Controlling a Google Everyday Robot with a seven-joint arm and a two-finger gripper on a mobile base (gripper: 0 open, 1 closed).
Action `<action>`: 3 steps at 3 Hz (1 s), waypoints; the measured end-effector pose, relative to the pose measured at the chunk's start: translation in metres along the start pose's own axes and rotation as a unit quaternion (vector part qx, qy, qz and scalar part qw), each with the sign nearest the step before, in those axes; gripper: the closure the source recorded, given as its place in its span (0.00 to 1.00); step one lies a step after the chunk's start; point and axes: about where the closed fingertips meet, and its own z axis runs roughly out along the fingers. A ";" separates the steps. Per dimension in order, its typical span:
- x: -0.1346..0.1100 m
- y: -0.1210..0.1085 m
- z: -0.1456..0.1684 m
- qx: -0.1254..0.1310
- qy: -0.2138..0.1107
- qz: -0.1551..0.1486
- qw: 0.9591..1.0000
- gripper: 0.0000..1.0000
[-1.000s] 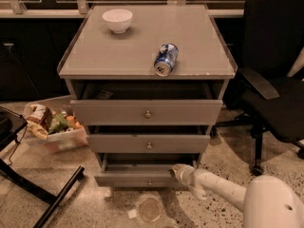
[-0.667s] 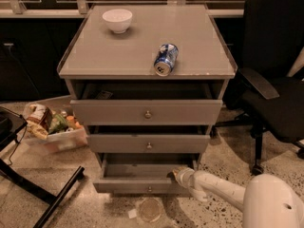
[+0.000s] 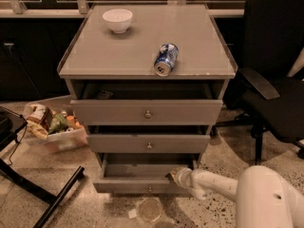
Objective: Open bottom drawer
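The bottom drawer (image 3: 137,185) is the lowest and narrowest of three grey drawers in a grey cabinet. It stands pulled out part way, showing a plain grey inside, and its small round knob (image 3: 150,189) sits at the front middle. My gripper (image 3: 173,175) is at the end of the white arm, at the right end of that drawer's top front edge. The two larger drawers above, each with a like knob, are also slightly open.
On the cabinet top (image 3: 95,63) are a white bowl (image 3: 117,20) and a blue can (image 3: 166,59) lying on its side. A black office chair (image 3: 275,80) stands right. A bin of snacks (image 3: 52,125) and a black stand leg (image 3: 57,198) are left. A round lid (image 3: 149,209) lies on the floor in front.
The bottom drawer has slid further out toward the camera, and my gripper has moved with it at its right end.
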 end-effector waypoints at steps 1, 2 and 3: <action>0.013 0.017 -0.010 -0.029 0.040 -0.078 0.996 0.81; 0.012 0.017 -0.010 -0.029 0.040 -0.078 0.996 0.58; 0.027 0.021 -0.017 -0.050 0.072 -0.123 0.989 0.35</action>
